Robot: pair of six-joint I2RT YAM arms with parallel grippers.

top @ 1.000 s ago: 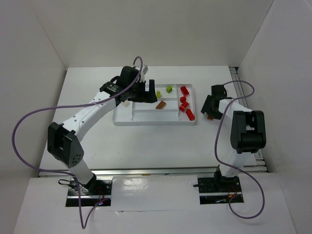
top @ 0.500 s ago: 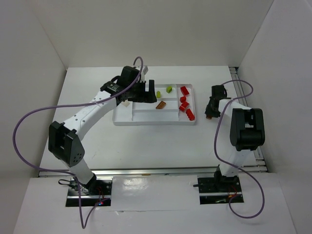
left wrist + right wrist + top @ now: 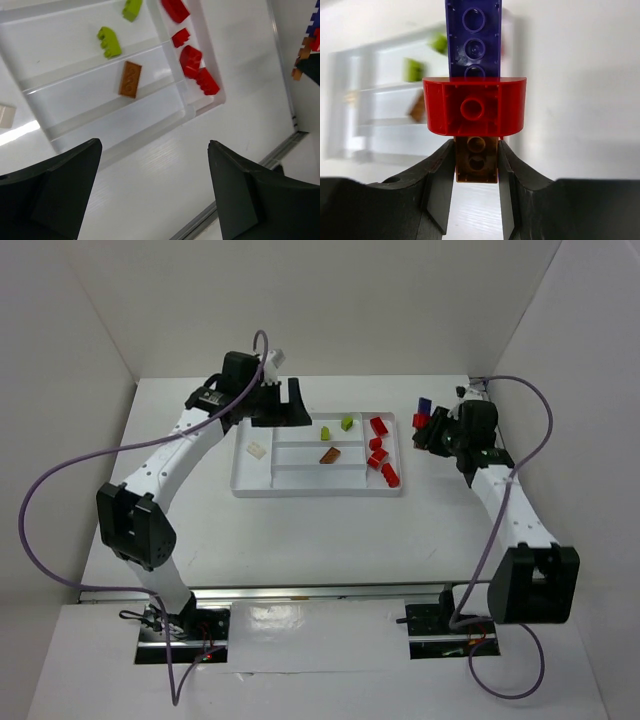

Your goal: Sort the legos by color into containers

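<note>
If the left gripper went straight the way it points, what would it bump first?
Likely the bare table just beside the tray. The left gripper has open jaws framing that spot, but depth is unclear, so it might clip the tray's rim.

No text, number or brand mark can be read in any of the views. A small pale patch, perhaps a sticker, sits on the black wrist housing of the left arm (image 3: 211, 397), and it is too small to make out. The stacked legos (image 3: 474, 106) close to the right wrist camera show plain moulded plastic, with no legible lettering.
</note>
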